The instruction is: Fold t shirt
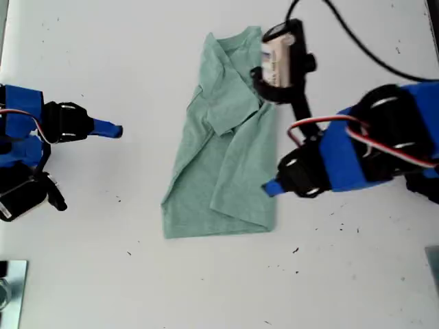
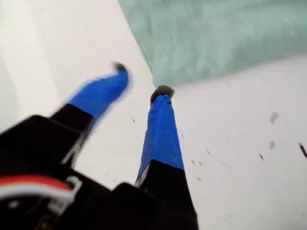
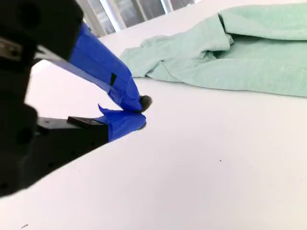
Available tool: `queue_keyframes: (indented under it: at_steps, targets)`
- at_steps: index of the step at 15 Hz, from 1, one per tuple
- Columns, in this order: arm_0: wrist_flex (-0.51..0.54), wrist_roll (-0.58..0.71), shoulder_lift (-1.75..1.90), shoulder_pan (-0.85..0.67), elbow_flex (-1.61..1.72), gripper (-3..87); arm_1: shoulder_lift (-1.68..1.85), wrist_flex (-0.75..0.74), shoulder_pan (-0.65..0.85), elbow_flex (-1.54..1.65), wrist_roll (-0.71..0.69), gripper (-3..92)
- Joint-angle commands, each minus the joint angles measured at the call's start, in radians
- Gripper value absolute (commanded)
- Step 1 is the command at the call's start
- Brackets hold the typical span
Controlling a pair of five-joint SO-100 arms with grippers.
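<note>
Judged partly done: t shirt [image 1: 223, 147] lay mid-tabletop with both sides turned in lengthwise (crosswise fold left), first gripper [image 2: 142, 79] parted and empty beside its corner, second gripper [image 3: 139, 111] closed, empty.

The t shirt [image 1: 223, 147] is showing plain pale sage green; the table [image 1: 103, 260] is looking white, and both hands' fingers [image 2: 160, 134] are wearing blue tape.

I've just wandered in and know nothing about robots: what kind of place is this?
Probably a robotics lab or hobby workbench: a plain white table, two small blue-and-black arms with exposed wiring, and a green t shirt laid out, seemingly for folding practice.
</note>
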Motion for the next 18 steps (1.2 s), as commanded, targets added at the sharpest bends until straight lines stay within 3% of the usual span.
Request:
queue_keyframes:
  at_steps: [1,3,5,9,12,14,16,18]
  targets:
    - [0.000,0.006,0.006,0.017,-0.035,-0.2,0.520,-0.052,0.112,0.552,-0.029,1.7]
    - [0.000,0.006,0.003,0.018,-0.035,-0.2,0.950,-0.204,0.195,1.063,-0.067,1.8]
    - [-0.003,0.002,0.002,0.018,-0.032,-0.2,1.250,-0.195,0.233,1.393,-0.069,1.8]
    - [0.017,-0.078,-0.114,0.049,-0.091,-0.2,1.405,-0.215,0.273,1.592,-0.049,1.9]
    - [0.285,-0.265,-0.664,0.264,-0.667,-0.2,1.462,-0.178,0.279,1.631,-0.032,1.9]
    - [0.449,-0.314,-0.888,0.399,-1.063,-0.2,1.489,-0.170,0.282,1.640,-0.035,1.9]
    - [0.583,-0.325,-1.058,0.479,-1.353,23.9,1.496,-0.170,0.287,1.643,-0.040,1.9]
    - [0.630,-0.325,-1.172,0.503,-1.470,27.4,1.500,-0.170,0.288,1.644,-0.041,1.9]
